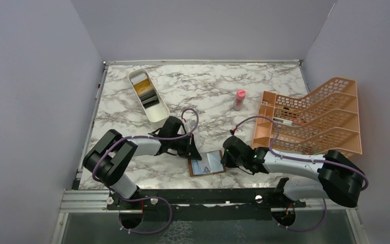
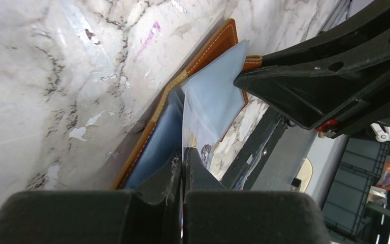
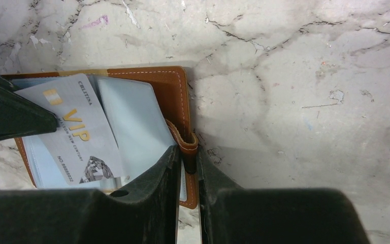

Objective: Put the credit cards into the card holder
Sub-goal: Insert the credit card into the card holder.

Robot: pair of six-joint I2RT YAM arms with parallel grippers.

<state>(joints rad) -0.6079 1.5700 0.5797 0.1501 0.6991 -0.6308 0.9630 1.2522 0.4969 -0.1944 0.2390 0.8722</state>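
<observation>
We see the card holder (image 1: 208,163) lying open on the marble bench (image 1: 213,89) near its front edge, between the two claws, blue-grey inside facing up and brown edge showing around it. The left claw (image 2: 183,152) is pinched together on a grey card (image 3: 76,132) printed with gold "VIP" lettering. That card lies slanted across the open holder's pale sleeves. We cannot tell whether its far end is tucked under a sleeve. The right claw (image 3: 188,151) is clamped on the holder's brown stitched edge at a small loop, one finger on each side, pressing that side to the bench.

Farther back on the left, a white tray (image 1: 160,114) holds the other credit cards (image 1: 144,89), yellow-gold and dark, well apart from the holder. A small pink bottle (image 1: 239,99) stands upright mid-bench, and an orange lattice rack (image 1: 310,119) sits at the right.
</observation>
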